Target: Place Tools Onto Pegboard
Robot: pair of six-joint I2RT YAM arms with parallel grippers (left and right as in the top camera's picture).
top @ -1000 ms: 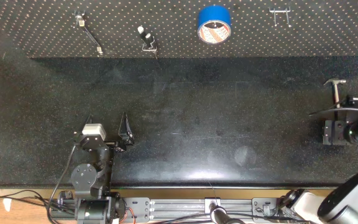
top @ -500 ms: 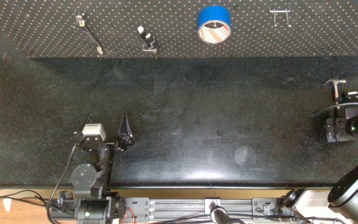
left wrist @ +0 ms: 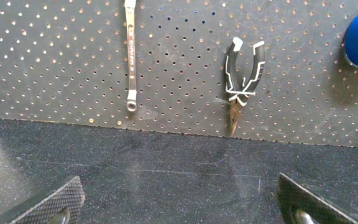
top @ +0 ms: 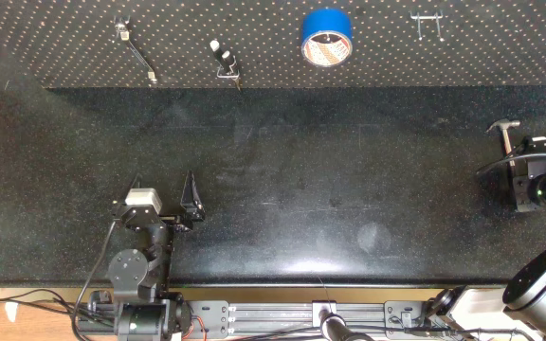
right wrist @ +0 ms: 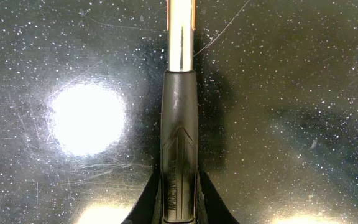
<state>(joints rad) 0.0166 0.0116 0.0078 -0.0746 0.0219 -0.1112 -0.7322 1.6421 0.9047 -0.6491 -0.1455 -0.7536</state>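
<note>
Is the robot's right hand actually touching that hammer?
Touching. In the right wrist view the right hand presses its fingers against both sides of the hammer, with no gap.

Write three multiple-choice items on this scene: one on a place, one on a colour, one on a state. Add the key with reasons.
1. Where is the hammer?
A. Hanging on the pegboard
B. At the right end of the worktop, in the right jaws
C. In the middle of the worktop

2. What colour is the tape roll on the pegboard?
A. Blue
B. Red
C. Green

3. How do the left jaws stand?
A. Shut on the pliers
B. Shut on the wrench
C. Open, holding nothing

Key:
1 B: the top view shows the hammer at the far right, and the right wrist view shows its handle between the jaws.
2 A: the roll's outer band is blue in the top view.
3 C: the left wrist view shows the two jaws wide apart with bare worktop between them.
</note>
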